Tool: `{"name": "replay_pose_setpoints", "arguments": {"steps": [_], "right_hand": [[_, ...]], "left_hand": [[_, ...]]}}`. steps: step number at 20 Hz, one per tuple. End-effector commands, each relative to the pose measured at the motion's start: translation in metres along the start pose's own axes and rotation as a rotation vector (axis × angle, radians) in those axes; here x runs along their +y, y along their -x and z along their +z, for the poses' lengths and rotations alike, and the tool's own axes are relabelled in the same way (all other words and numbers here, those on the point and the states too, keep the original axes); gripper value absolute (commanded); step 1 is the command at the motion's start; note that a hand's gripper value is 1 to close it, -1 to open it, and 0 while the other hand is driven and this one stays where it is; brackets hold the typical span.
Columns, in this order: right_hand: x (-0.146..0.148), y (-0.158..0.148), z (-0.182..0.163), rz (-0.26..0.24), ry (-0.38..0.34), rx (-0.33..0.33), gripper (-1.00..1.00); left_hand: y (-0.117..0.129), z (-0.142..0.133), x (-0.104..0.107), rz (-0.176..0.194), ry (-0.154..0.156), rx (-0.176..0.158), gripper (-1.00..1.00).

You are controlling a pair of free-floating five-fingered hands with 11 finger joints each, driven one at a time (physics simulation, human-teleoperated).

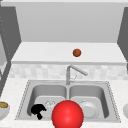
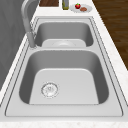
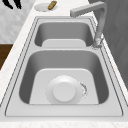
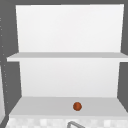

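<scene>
1. The red ball lies nearest the front camera. It sits low and central, in line with the divider between the two basins, and it covers part of the sink's near rim. I cannot tell whether it rests on the bench or hangs in the air.
2. The ball is a plain, glossy, even red. It is smooth and round, with no stalk or marking, so I judge that it would roll freely on a flat surface.
3. The left hand hangs just left of the ball, over the near part of the left basin. Its fingers are loose and point downward, and they hold nothing. In the right side view its dark fingers dangle at the far left corner, near the bench's front edge. That suggests the hand floats in front of the basin rather than inside it.
4. A white plate lies flat on the floor of the right basin. It partly covers the drain there.
5. The left basin holds only its drain.
6. The faucet stands behind the divider, and its spout is swung towards the right basin.
7. A small brown ball sits on the lower shelf, back from the edge.
8. A plate stands on the bench at the left.
</scene>
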Motion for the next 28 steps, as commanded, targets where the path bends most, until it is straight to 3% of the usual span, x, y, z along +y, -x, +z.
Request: {"name": "replay_pose_setpoints", "arguments": {"steps": [1,9,22,25,26,28], "right_hand": [[-0.019,0.016,-0.002,-0.027,0.004,0.048,1.00],[-0.048,0.021,-0.012,-0.067,-0.078,0.006,1.00],[-0.089,0.025,-0.018,-0.108,-0.143,0.000,1.00],[-0.094,0.024,-0.016,-0.109,-0.199,-0.013,1.00],[-0.096,0.025,-0.015,-0.109,-0.209,-0.013,-1.00],[-0.103,0.028,-0.006,-0.103,-0.126,-0.010,-1.00]], "left_hand": [[0.000,0.000,0.000,0.000,0.000,0.000,0.00],[0.000,0.000,0.000,0.000,0.000,0.000,0.00],[0.000,0.000,0.000,0.000,0.000,0.000,0.00],[0.000,0.000,0.000,0.000,0.000,0.000,0.00],[0.000,0.000,0.000,0.000,0.000,0.000,0.00],[0.000,0.000,0.000,0.000,0.000,0.000,0.00]]}}
